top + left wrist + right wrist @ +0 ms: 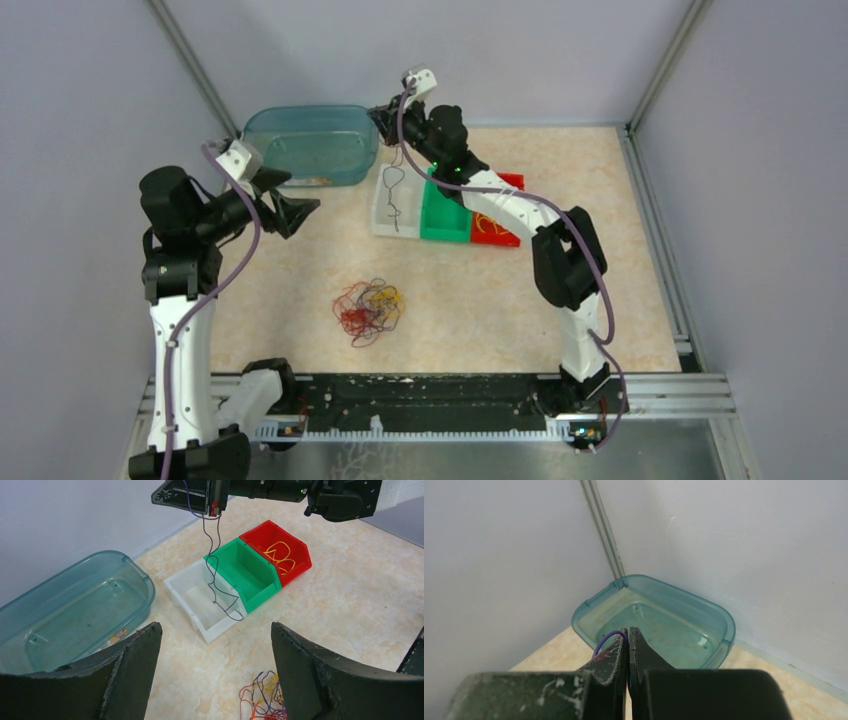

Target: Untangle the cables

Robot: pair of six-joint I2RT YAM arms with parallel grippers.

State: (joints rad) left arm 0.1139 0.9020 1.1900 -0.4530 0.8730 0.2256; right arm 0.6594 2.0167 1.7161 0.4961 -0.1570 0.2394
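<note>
A tangle of thin yellow, red and dark cables (pixel 368 308) lies on the table in the middle, also low in the left wrist view (pixel 265 700). My right gripper (pixel 386 117) (pixel 216 507) (pixel 629 630) is shut on one dark purplish cable (pixel 215 575), which hangs down curling into the white bin (pixel 172 582). A short loop of that cable (pixel 609 639) shows beside the left fingertip. My left gripper (pixel 300 197) (pixel 216 625) stands wide open with nothing between its fingers, above the table left of the bins and behind the tangle.
Three bins sit side by side at the back: white (pixel 383 222), green (pixel 440 215) and red (pixel 508 236), with a yellow cable (pixel 280 555) lying in the red one. A teal tub (pixel 310 140) stands in the back left corner. Grey walls enclose the table.
</note>
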